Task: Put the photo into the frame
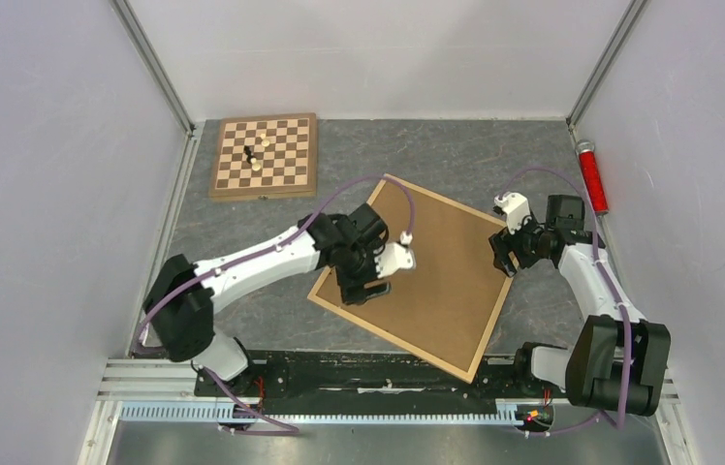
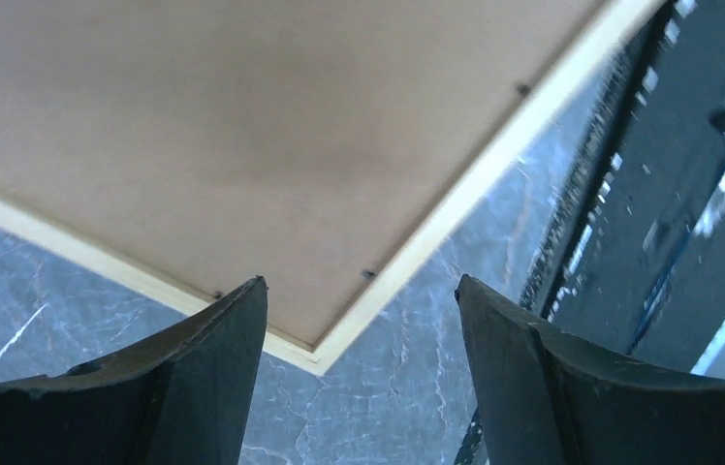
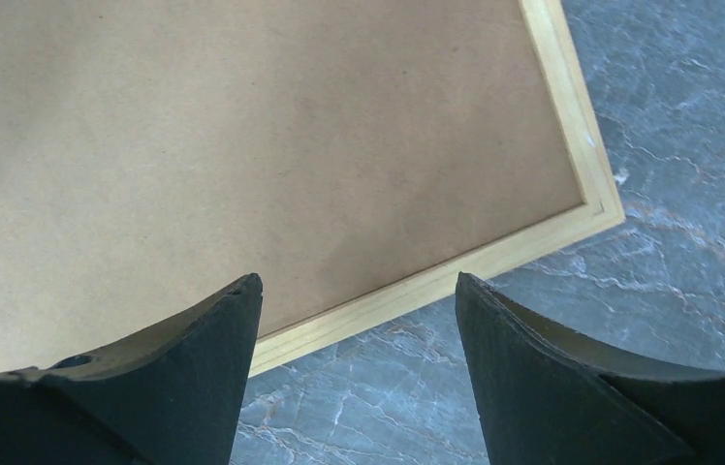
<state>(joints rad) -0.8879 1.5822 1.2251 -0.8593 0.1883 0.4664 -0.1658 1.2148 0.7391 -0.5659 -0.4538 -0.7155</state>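
The frame [image 1: 388, 339] lies slantwise on the tabletop [image 1: 494, 155], one corner by the near edge, a brown backing board [image 1: 436, 271] filling it. The left tool [image 1: 362, 291], spread, hangs over its left corner. The right tool [image 1: 504, 254], also spread, hangs over its right corner. A chessboard [image 1: 286, 165] bearing a few pieces [image 1: 254, 158] sits far left.

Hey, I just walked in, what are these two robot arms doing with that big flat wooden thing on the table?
They are working on a large light-wood picture frame that lies face down on the grey table, with its brown backing board facing up. The left gripper hovers over the frame's left corner, and the right gripper hovers by its right corner. Both are open and hold nothing. The photo that goes in the frame is not in view.
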